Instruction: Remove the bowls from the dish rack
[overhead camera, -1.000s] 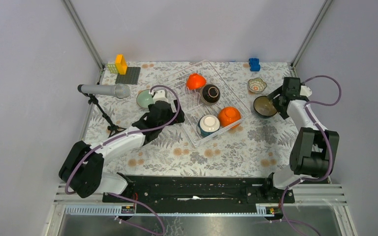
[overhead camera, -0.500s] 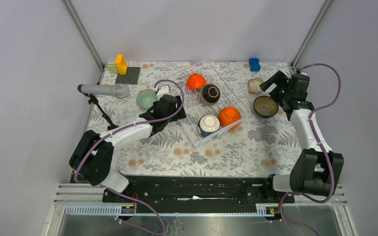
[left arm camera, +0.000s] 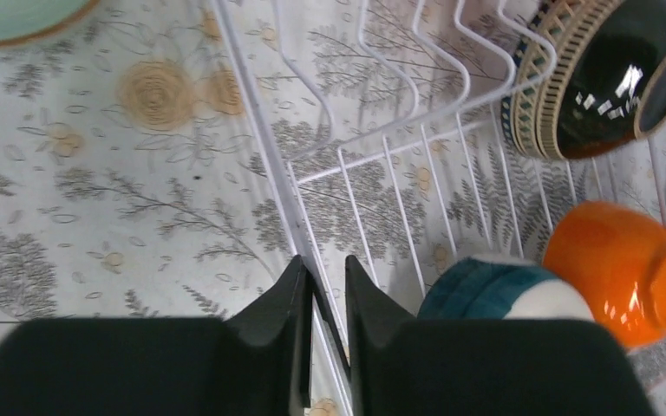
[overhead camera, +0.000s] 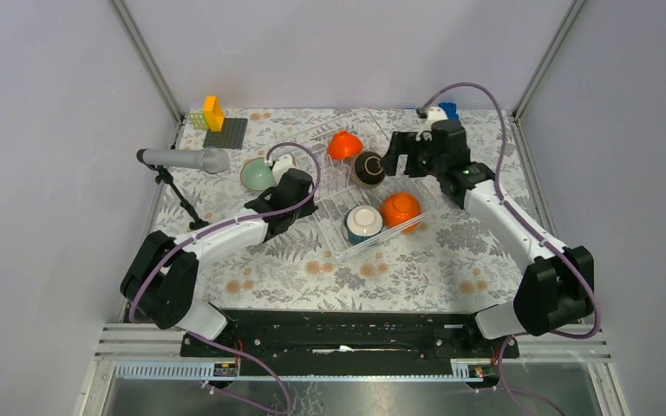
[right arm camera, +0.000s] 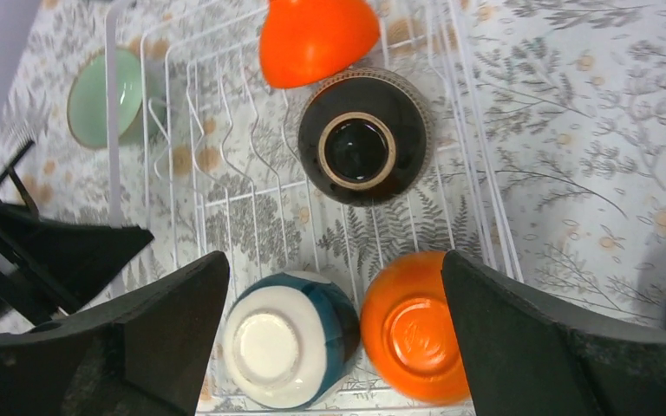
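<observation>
The white wire dish rack (overhead camera: 329,165) holds an orange bowl (overhead camera: 344,144), a dark brown bowl (overhead camera: 370,166), a teal bowl (overhead camera: 363,223) and a second orange bowl (overhead camera: 401,210), all bottom up or tipped. A mint green bowl (overhead camera: 257,174) stands on the table left of the rack. My left gripper (left arm camera: 323,286) is shut on the rack's left rim wire (left arm camera: 269,173). My right gripper (right arm camera: 334,260) hangs wide open above the rack's right edge, touching no bowl. The dark brown bowl (right arm camera: 364,139) lies beyond its fingertips.
A microphone on a stand (overhead camera: 182,159) stands at the left. Yellow blocks (overhead camera: 212,113) and a grey baseplate (overhead camera: 225,133) sit at the back left, a blue block (overhead camera: 448,110) at the back right.
My right arm swung from the table's right side to above the rack, still open. My left gripper closed on the rack's rim, and the rack shifted slightly.
</observation>
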Robot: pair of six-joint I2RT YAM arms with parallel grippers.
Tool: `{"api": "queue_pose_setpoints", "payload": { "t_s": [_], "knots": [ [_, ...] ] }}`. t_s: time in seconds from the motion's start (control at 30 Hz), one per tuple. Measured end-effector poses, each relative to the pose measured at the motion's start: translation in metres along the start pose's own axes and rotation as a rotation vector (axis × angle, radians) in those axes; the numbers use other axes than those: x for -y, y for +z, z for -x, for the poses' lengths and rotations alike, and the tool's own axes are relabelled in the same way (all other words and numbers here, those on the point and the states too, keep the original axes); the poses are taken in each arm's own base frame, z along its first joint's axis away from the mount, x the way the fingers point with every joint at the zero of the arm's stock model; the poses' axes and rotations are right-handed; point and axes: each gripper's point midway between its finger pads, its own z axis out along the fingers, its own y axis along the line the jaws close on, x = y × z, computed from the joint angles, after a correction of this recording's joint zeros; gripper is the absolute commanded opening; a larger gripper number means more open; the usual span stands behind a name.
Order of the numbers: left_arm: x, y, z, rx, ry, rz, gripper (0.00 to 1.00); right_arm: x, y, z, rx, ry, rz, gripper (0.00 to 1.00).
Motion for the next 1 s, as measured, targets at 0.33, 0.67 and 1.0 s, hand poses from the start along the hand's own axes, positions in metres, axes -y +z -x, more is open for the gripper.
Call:
{"api": "queue_pose_setpoints", "payload": {
  "t_s": [0.33, 0.67, 1.0],
  "knots": [
    [-0.021, -0.021, -0.009, -0.01, 0.006, 0.002, 0.0, -0.037, 0.022, -0.032, -0.066, -0.238, 0.076, 1.0],
    [-0.029, -0.038, -0.02, -0.053, 0.112, -0.049, 0.05, -0.058, 0.054, -0.062, -0.12, -0.674, 0.197, 1.0],
    [-0.033, -0.052, -0.033, -0.062, 0.164, -0.116, 0.61, -0.079, 0.096, -0.037, -0.15, -0.993, 0.343, 0.96]
  ]
}}
